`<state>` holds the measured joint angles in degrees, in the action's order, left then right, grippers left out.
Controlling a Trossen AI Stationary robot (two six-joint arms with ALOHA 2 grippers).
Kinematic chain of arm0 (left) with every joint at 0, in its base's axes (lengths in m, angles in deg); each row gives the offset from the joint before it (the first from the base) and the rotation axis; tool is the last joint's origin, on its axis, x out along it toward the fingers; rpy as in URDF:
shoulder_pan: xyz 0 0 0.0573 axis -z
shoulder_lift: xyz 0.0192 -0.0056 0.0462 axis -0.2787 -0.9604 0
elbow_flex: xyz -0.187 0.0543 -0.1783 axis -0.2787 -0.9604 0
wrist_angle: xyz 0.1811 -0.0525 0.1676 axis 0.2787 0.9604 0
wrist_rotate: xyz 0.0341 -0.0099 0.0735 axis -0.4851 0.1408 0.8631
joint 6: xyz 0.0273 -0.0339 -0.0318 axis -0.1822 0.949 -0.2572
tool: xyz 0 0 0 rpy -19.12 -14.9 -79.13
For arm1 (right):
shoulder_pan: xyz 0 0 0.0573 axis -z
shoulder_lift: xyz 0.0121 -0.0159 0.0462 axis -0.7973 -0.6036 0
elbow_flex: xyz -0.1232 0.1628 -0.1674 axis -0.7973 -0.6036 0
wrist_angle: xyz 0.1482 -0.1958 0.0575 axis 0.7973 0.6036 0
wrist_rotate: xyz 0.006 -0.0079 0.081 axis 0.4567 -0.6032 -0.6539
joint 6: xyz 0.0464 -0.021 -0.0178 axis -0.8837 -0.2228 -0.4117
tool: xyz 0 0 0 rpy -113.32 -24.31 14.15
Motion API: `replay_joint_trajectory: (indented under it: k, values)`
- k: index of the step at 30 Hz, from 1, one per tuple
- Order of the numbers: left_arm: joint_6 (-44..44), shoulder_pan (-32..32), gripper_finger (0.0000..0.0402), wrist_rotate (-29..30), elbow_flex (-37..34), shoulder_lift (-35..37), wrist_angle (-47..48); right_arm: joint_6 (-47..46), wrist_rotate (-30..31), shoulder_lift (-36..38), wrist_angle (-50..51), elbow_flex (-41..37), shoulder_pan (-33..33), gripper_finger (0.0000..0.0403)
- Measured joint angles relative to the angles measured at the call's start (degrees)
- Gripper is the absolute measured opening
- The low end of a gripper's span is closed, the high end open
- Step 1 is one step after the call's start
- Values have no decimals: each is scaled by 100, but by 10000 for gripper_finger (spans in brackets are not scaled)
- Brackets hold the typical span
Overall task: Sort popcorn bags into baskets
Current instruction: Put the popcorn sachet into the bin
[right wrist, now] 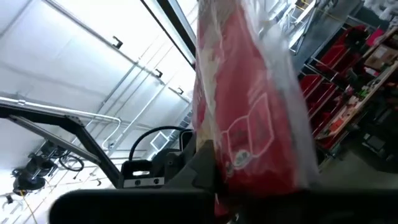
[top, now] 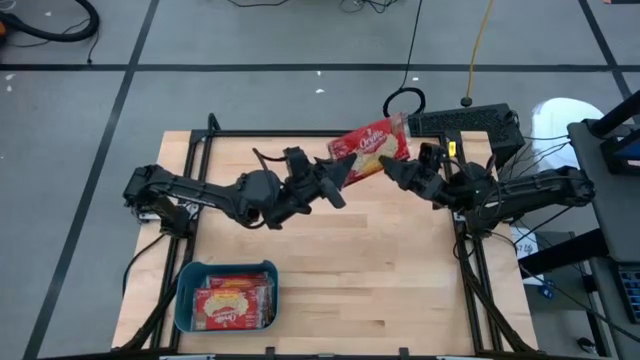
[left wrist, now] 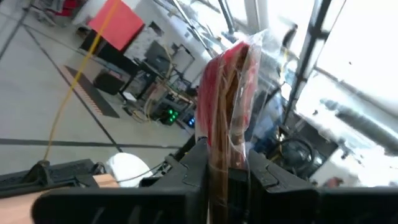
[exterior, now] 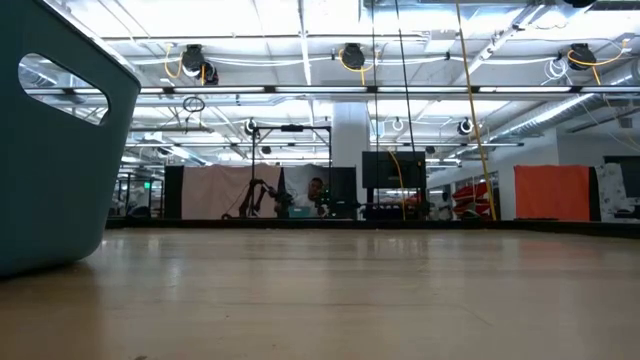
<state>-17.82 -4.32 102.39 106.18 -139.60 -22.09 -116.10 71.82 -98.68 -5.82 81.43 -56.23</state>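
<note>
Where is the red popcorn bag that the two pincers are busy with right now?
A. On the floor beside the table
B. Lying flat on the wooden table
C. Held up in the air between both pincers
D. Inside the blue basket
C: the high view shows the popcorn bag gripped at one end by the left pincer and at the other by the right pincer, above the table's far side, well away from the blue basket.

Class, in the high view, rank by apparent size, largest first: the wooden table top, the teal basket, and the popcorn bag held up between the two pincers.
1. Table top.
2. Teal basket.
3. Held popcorn bag; it hangs nearer the camera, so it looks bigger than it is.
</note>
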Motion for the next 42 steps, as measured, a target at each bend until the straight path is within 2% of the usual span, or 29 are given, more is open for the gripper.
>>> replay_joint_trajectory:
  k: [5,9,13,18,22,27,29,31,38,42]
  values:
    - [-39,67,85,-230,2,-2,442,-158,-9,4,28,-1,61,23]
    - [-203,232,139,-249,0,141,967,-190,-5,124,35,-2,68,9]
    - [-3,417,195,-337,2,555,1965,-190,22,410,193,0,76,7]
    - [454,638,231,-984,2,1140,3391,-719,-174,876,1050,0,79,4]
    - [182,812,228,-1167,2,1508,3913,-1648,-1222,1108,1830,0,83,3]
    - [-1601,965,204,-1178,3,1611,3789,-2612,-2999,1006,2176,-2,48,4]
    - [-2365,1050,196,-1206,2,1621,3739,-2945,-3537,936,2154,-2,50,5]
    - [-2726,1058,192,-1242,4,1609,3667,-3220,-4048,843,2129,0,50,6]
    - [-3199,1021,193,-1353,2,1502,3736,-4245,-5296,359,2055,0,35,7]
    - [-3430,1093,209,-1429,2,1500,3920,-4853,-5813,-80,1546,0,-12,8]
